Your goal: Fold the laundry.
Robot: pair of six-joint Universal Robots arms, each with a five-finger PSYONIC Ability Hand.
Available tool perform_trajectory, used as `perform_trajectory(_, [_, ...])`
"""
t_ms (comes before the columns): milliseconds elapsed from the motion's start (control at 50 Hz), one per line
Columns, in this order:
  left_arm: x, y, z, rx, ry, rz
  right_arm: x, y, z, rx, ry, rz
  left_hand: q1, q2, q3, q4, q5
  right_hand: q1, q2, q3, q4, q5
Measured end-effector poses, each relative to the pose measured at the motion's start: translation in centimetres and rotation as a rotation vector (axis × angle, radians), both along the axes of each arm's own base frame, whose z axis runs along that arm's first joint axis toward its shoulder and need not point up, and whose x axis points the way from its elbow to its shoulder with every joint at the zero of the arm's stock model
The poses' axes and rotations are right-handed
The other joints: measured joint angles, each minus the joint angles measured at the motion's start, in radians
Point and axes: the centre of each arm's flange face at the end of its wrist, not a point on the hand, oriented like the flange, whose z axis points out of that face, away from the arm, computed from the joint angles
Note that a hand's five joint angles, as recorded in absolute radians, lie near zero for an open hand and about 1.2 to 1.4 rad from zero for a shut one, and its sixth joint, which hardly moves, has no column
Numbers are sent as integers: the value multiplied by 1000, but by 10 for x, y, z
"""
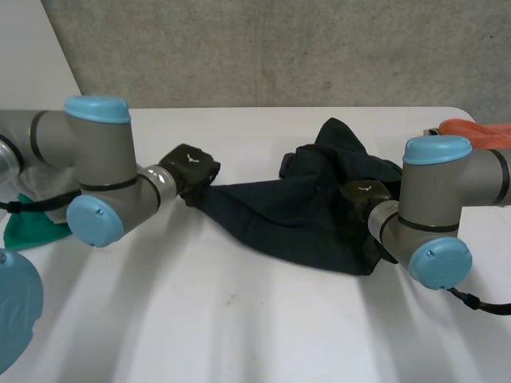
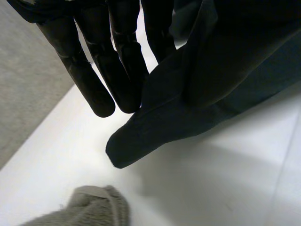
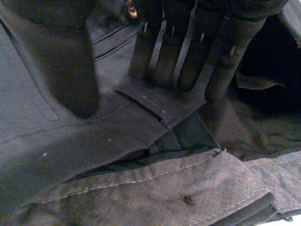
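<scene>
- left hand [image 1: 190,167] has the left end of the dark navy cotton trousers [image 1: 295,207] pinched, just off the white table [image 1: 239,319]
- trousers run left to right mid-table, bunched toward the right edge
- right hand [image 1: 363,195] lies straight-fingered on that bunch, grasping nothing

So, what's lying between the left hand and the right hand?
The dark garment spans the whole stretch, seen in the head view: its pulled-out end is pinched by the left hand, and its bunched bulk sits at the right hand.
</scene>
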Motion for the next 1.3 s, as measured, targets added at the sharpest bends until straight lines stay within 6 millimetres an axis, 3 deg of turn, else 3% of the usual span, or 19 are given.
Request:
perform_trajectory(80, [2, 0, 19, -31, 24, 22, 2, 5, 5, 8, -5, 22, 0, 0, 8, 0, 0, 303, 305, 304, 309, 316])
perform_trajectory(220, [5, 9, 67, -88, 117, 48, 4, 16, 24, -2, -10, 65, 0, 0, 8, 0, 0, 312, 332, 348, 359, 357])
perform_trajectory(300, [5, 25, 96, -103, 189, 37, 1, 25, 45, -37, -1, 82, 0, 0, 8, 0, 0, -159, -151, -126, -118, -119])
perform_trajectory(360, [2, 37, 107, -105, 218, 18, 0, 31, 52, -47, 3, 89, 0, 0, 12, 0, 0, -323, -335, -317, -312, -320])
perform_trajectory(500, [-4, 58, 118, -108, 236, -19, 3, 38, 49, -3, -51, 76, 0, 0, 12, 1, 0, -353, -373, -351, -362, -377])
perform_trajectory(740, [-10, 75, 131, -133, 250, -45, 23, 34, 19, 108, -200, 24, 0, 0, 12, 1, 0, -368, -386, -370, -382, -394])
perform_trajectory(780, [-10, 76, 133, -138, 254, -45, 26, 33, 14, 108, -199, 25, 0, 2, 12, 1, 0, -310, -325, -314, -323, -320])
perform_trajectory(880, [-9, 77, 138, -149, 263, -41, 30, 29, 12, 79, -203, 6, 0, 4, 12, 4, 0, 226, 299, 295, 298, 285])
perform_trajectory(900, [-9, 77, 139, -150, 264, -40, 29, 28, 13, 72, -205, 1, 0, 4, 12, 4, 0, 243, 316, 310, 316, 307])
perform_trajectory(1020, [-3, 75, 147, -172, 272, -11, 23, 20, 48, -45, -239, -37, 0, 4, 12, 4, 0, 262, 328, 338, 359, 341])
perform_trajectory(1120, [8, 78, 172, -231, 303, 24, 4, 20, 121, -244, -228, -35, 0, 4, 12, 4, 0, 284, 328, 338, 361, 349])
perform_trajectory(1200, [22, 91, 208, -312, 365, 41, -16, 31, 188, -445, -184, -6, 0, 5, 12, 4, 0, 291, 328, 339, 361, 355])
perform_trajectory(1220, [23, 93, 213, -321, 373, 43, -17, 32, 192, -458, -180, -4, 0, 5, 12, 4, 0, 291, 328, 339, 361, 355])
perform_trajectory(1240, [28, 100, 225, -349, 398, 44, -23, 37, 211, -519, -162, 4, 0, 6, 12, 4, 0, 291, 328, 343, 362, 355])
perform_trajectory(1300, [38, 115, 252, -412, 456, 46, -32, 47, 243, -615, -126, 14, 0, 7, 12, 4, 0, 291, 328, 347, 361, 355])
